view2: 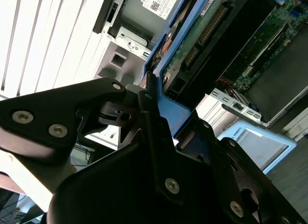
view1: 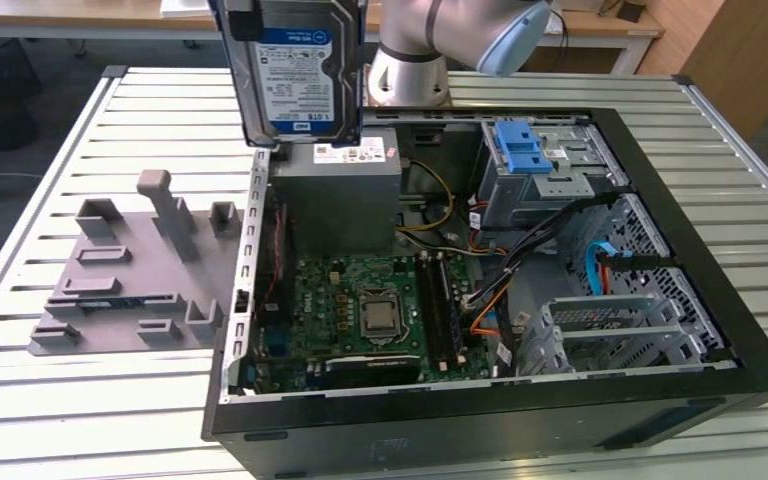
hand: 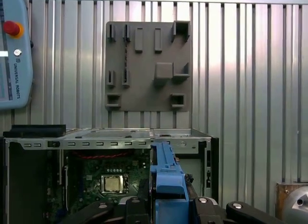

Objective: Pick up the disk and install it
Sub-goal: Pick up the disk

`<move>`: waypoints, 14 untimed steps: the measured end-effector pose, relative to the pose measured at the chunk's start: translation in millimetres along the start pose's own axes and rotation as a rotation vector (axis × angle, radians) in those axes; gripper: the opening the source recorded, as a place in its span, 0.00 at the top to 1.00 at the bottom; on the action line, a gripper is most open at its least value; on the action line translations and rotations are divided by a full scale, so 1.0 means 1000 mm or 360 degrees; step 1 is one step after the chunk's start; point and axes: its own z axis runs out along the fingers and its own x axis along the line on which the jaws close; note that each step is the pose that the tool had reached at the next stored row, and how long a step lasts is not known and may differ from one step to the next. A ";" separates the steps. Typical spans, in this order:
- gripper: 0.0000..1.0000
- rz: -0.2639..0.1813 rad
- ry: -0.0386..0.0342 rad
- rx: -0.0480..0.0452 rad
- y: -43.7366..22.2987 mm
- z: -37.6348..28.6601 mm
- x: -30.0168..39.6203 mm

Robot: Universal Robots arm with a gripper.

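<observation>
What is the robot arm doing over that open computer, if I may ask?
The arm's hand is shut on the blue bracket of the disk, a hard drive. It holds the disk upright in the air above the open computer case, near the power-supply end. The disk is not yet installed. The drive cage with the blue latch sits inside the case. A grey fixture plate lies beside the case on the slatted table.

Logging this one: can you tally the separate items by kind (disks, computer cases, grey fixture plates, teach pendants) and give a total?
disk: 1, held up over the case
open computer case: 1
grey fixture plate: 1
teach pendant: 1
Total: 4
</observation>
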 end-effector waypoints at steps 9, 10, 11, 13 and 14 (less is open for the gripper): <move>0.64 0.0000 0.0000 0.0000 -0.0050 0.0003 0.0106; 0.64 0.0000 0.0000 0.0000 -0.0068 0.0003 0.0111; 0.64 0.0000 0.0000 0.0000 -0.0084 0.0003 0.0114; 0.64 0.0000 0.0000 0.0000 -0.0113 0.0004 0.0117; 0.64 0.0000 0.0000 0.0000 -0.0124 0.0005 0.0118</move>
